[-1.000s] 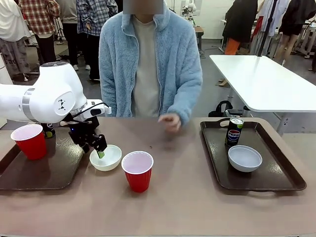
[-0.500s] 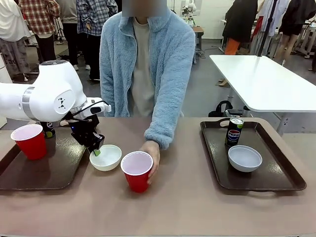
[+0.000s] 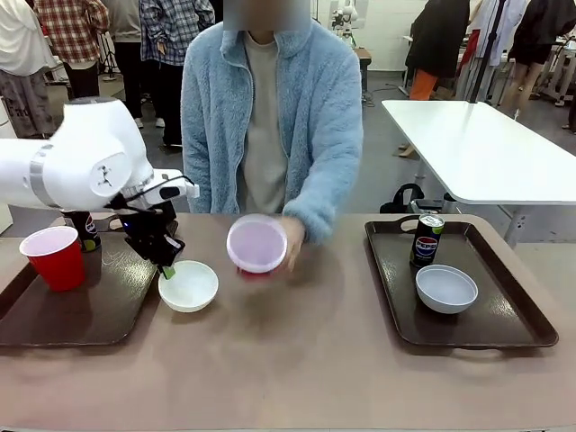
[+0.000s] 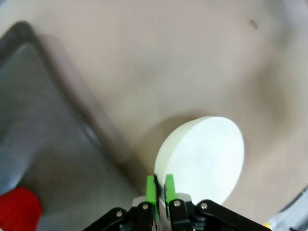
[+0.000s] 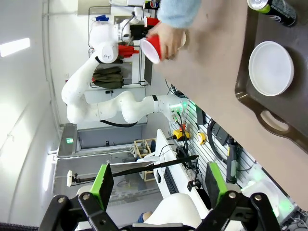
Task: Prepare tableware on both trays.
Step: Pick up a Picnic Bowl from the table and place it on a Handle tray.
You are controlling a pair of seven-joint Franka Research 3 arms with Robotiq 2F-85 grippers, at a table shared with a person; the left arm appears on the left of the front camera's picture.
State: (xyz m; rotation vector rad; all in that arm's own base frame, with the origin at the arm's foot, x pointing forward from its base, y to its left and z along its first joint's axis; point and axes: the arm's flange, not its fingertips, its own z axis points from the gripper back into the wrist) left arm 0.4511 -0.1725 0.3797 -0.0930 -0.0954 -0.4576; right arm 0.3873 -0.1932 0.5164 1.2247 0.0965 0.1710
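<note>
My left gripper (image 3: 167,268) is shut on the far-left rim of the white bowl (image 3: 189,286), just right of the left tray (image 3: 90,310). In the left wrist view its green pads (image 4: 150,188) pinch the white bowl's (image 4: 202,154) edge beside that tray (image 4: 43,154). The left tray holds a red cup (image 3: 54,256) and a black can (image 3: 87,230). The person's hand (image 3: 290,241) holds a second red cup (image 3: 256,245) above the table, tipped toward me. The right tray (image 3: 504,310) carries a can (image 3: 427,238) and a pale grey bowl (image 3: 446,288). My right gripper (image 5: 159,185) hangs open, high off the table.
The brown table (image 3: 315,360) has free room in the middle and along its near edge. The person in a blue fleece (image 3: 270,108) stands at the far side. A white table (image 3: 477,153) and other people are behind.
My left gripper closed on the bowl's rim and the bowl slid slightly left. The person's hand reached the red cup on the table, grasped it and lifted it.
</note>
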